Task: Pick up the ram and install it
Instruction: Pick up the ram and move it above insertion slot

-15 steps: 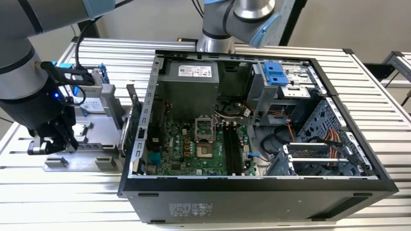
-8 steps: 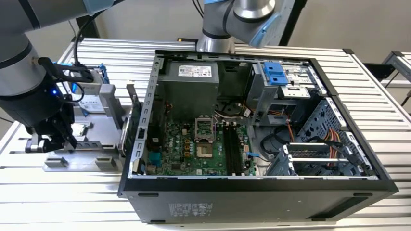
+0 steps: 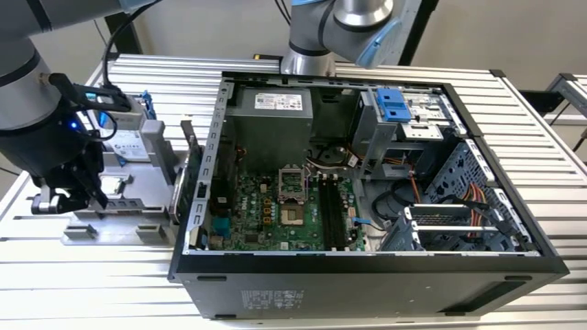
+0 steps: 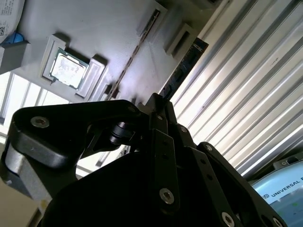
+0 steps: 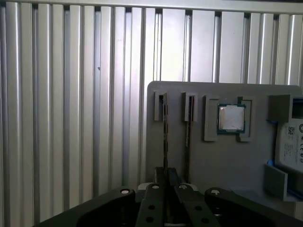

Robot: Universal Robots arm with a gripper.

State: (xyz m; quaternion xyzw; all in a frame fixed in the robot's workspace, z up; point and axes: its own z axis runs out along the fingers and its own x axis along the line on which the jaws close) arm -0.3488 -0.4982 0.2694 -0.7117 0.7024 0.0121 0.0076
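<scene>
The ram is a thin dark stick held on edge in my gripper, lifted above its empty slot in the grey holder tray. A second like stick stands in the slot beside it. My gripper is at the near end of the first stick, with its fingers pressed together on it. The second wrist view has that ram running away from my gripper, with the other stick alongside. In the exterior view my gripper hangs at the tray's end on the exterior view's left, beside the open computer case.
The tray also holds a square silver processor and a hard drive in a blue frame. It sits on a ribbed aluminium table. Inside the case, the motherboard's black slots lie beside the processor socket.
</scene>
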